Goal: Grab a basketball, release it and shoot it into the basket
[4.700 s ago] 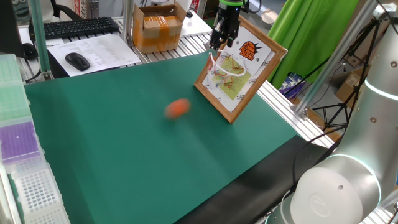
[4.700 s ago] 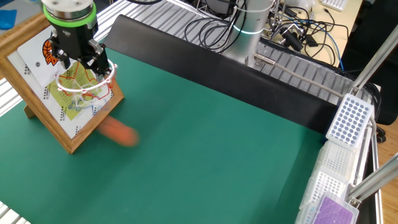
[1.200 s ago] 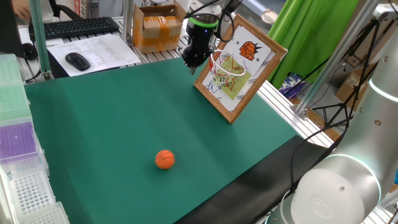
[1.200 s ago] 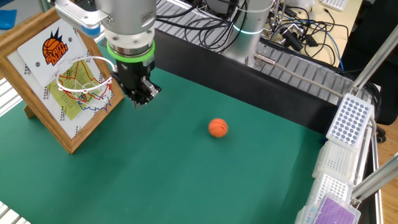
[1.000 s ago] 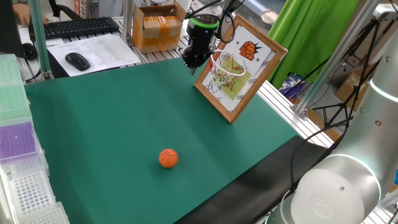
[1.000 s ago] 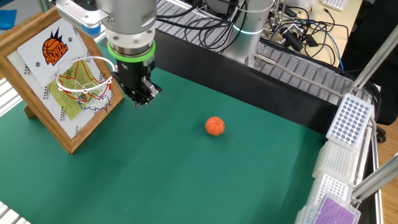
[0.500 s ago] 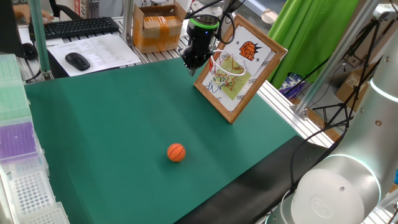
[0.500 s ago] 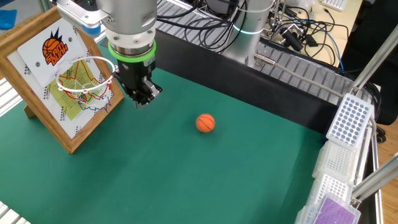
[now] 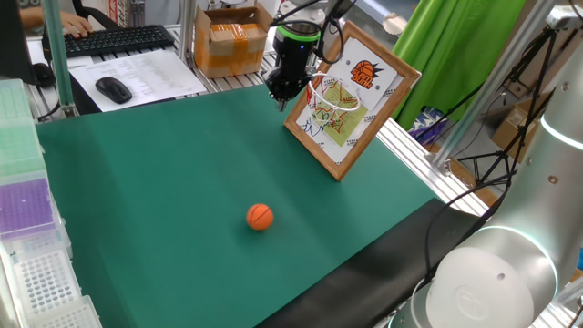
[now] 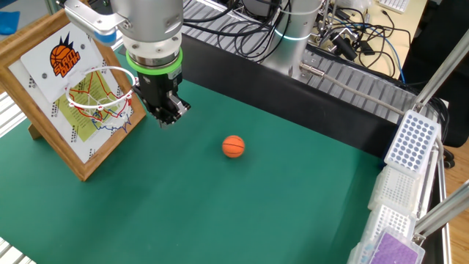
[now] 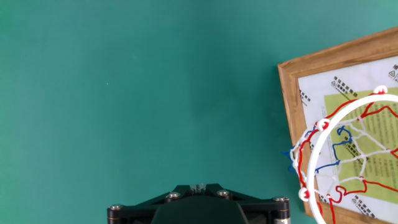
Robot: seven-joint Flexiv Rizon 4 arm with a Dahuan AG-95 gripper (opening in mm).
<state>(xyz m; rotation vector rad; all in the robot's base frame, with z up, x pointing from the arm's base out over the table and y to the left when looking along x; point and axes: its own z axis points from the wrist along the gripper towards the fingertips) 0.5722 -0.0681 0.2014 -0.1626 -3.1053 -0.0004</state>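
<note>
Hovering beside the basket, the tool (image 10: 166, 111) is hanging well above the far part of the table (image 9: 164, 182), just left of the hoop in one fixed view. Its fingers are sitting close together with nothing between them, but whether they are fully clenched I cannot tell; in the hand view only the dark base of the tool (image 11: 198, 206) is showing at the bottom edge, and the fingertips are cut off.

Leaning on the far right of the table, the wood-framed board (image 9: 351, 100) is carrying an orange basketball logo (image 9: 364, 71) with lettering too small to read, and a green printed sheet whose fine text is also illegible. The basket (image 9: 330, 96), a white ring with white, red and blue netting, is sticking out from the board; in the hand view its ring (image 11: 339, 134) is running off the right edge.

Over the last half second the tool is staying where it was beside the hoop. The basketball (image 9: 260, 216) is lying on the green table surface well apart from the tool and the basket, nearer the table's near edge; in the other fixed view the ball (image 10: 233, 146) is sitting a little further left than half a second ago, so it is drifting slowly.
</note>
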